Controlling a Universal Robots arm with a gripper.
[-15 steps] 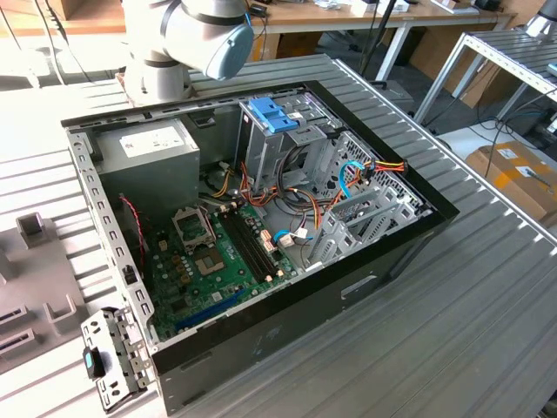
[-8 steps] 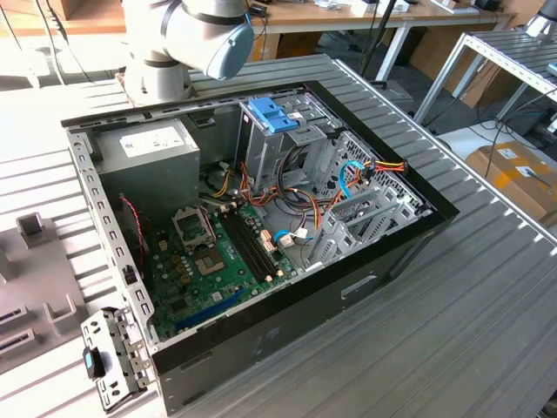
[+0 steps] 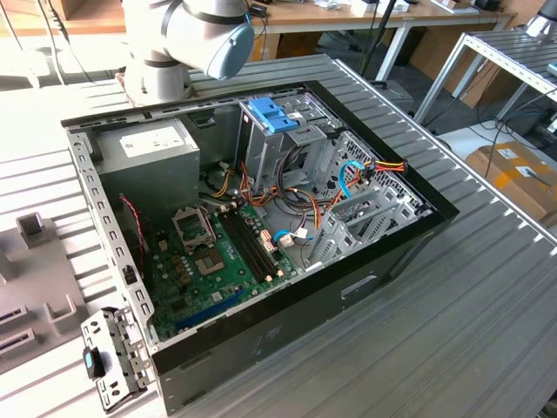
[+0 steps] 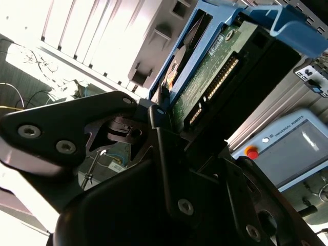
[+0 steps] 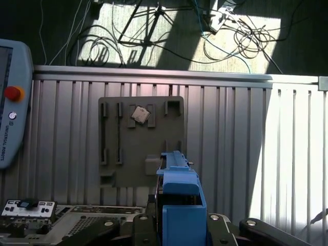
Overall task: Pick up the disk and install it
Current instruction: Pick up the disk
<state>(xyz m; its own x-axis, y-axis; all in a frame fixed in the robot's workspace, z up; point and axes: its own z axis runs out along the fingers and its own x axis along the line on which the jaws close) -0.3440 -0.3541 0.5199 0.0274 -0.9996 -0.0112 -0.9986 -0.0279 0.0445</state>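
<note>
Surface: ribbed metal table point(image 5: 230, 154) with a grey fixture plate point(image 5: 141, 141) on it; an open computer case point(image 3: 287, 340) shows in the exterior view.
Claw: gripper point(image 4: 156, 110) closed firmly on the disk point(image 4: 205, 77).
Disk: sits in a blue carrier point(image 5: 182, 202), circuit board showing, held above the table near the plate.

Maker's name on teach pendant point(image 5: 18, 118)

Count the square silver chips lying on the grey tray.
1. The chip lies askew on the grey tray; the blue bracket covers part of the tray, so another may be hidden.
</note>
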